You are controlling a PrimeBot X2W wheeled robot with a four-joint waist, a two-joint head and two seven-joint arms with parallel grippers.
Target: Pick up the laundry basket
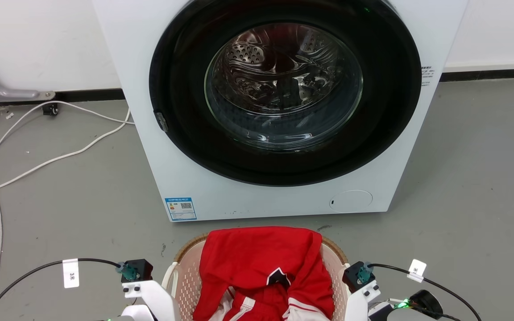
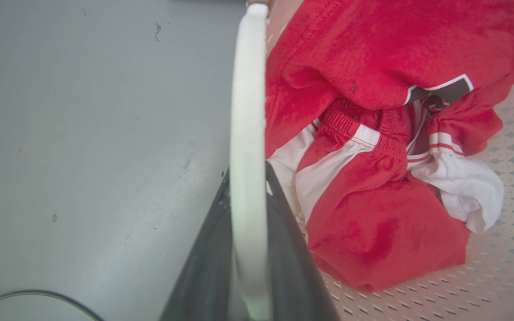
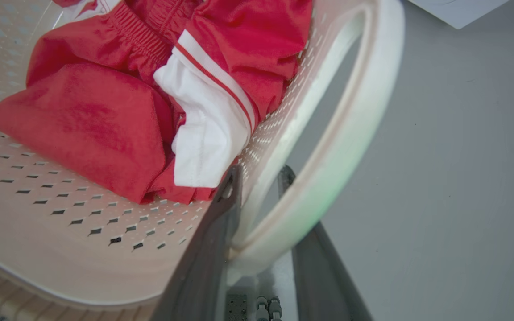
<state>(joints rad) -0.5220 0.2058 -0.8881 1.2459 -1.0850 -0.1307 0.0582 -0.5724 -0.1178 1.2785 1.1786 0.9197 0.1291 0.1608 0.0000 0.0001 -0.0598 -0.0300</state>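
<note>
Left claw point(image 2: 248, 174) and right claw point(image 3: 260, 171) each clamp a side handle point(image 2: 247, 111) of the laundry basket point(image 1: 184, 278) holding red clothes point(image 1: 261, 258)

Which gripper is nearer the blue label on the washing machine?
Left. The left gripper grips the laundry basket handle nearest the blue label; the right gripper grips the opposite handle, farther off.

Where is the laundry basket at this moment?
In the head view the laundry basket is at the bottom centre, just in front of the washing machine, with red and white clothes inside it.
</note>
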